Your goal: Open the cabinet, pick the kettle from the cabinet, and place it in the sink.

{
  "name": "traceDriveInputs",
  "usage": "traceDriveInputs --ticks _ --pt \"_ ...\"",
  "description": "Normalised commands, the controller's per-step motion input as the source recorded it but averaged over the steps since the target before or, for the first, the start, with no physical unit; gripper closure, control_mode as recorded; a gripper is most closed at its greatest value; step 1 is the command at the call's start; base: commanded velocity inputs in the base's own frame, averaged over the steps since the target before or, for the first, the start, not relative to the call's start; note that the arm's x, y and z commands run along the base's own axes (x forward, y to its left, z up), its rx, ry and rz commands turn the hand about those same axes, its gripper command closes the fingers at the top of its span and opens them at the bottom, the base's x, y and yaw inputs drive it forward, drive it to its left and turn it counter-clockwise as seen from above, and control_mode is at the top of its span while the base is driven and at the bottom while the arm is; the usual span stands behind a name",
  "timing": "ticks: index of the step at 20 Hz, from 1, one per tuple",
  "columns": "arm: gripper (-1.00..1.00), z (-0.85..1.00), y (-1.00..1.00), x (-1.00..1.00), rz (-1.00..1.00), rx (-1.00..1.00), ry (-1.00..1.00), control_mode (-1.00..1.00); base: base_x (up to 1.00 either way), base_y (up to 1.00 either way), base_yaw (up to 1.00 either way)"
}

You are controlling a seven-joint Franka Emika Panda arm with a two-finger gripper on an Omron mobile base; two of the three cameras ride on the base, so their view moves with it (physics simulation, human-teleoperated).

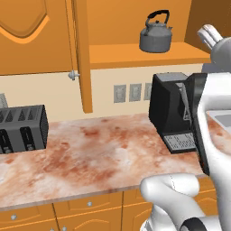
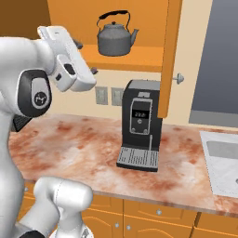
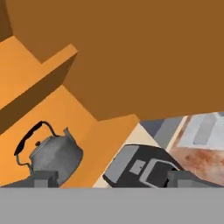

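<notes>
One kettle point(image 1: 155, 35), grey with a black arched handle, on the floor of the open cabinet point(image 1: 31, 36). One coffee machine point(image 2: 141, 124), black and boxy. One toaster point(image 1: 21, 128), dark, with four slots showing in its top. One countertop point(image 1: 99, 153) of reddish marble. Three wall outlet plates point(image 1: 134, 92) in the left base view, in a row between the open door and the coffee machine. Two cabinet doors swung open, each seen edge-on, each with one round silver knob point(image 1: 73, 75). One sink point(image 2: 223, 158), with one basin visible in the right base view. One robot arm, one gripper point(image 3: 118, 178), two finger tips.
</notes>
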Motion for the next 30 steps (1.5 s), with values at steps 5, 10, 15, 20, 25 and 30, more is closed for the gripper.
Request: traceDriveInputs --ticks 5,10,15,20,25,30 --pt "-1.00 0.18 0.33 0.00 0.56 -0.19 0.17 -1.00 0.00 0.00 0.00" --pt "-1.00 0.21 0.34 0.17 0.39 -0.16 0.01 -1.00 0.00 0.00 0.00" --pt "-1.00 0.10 0.39 0.21 0.30 -0.17 0.01 -1.00 0.00 0.00 0.00" --pt "-1.00 0.00 0.23 0.34 0.03 -0.22 0.01 -1.00 0.00 0.00 0.00" --pt "-1.00 0.06 0.16 0.29 0.00 -0.14 0.00 -1.00 0.00 0.00 0.00" --pt "-1.00 0.01 0.04 0.21 0.00 -0.11 -0.01 -1.00 0.00 0.00 0.00"
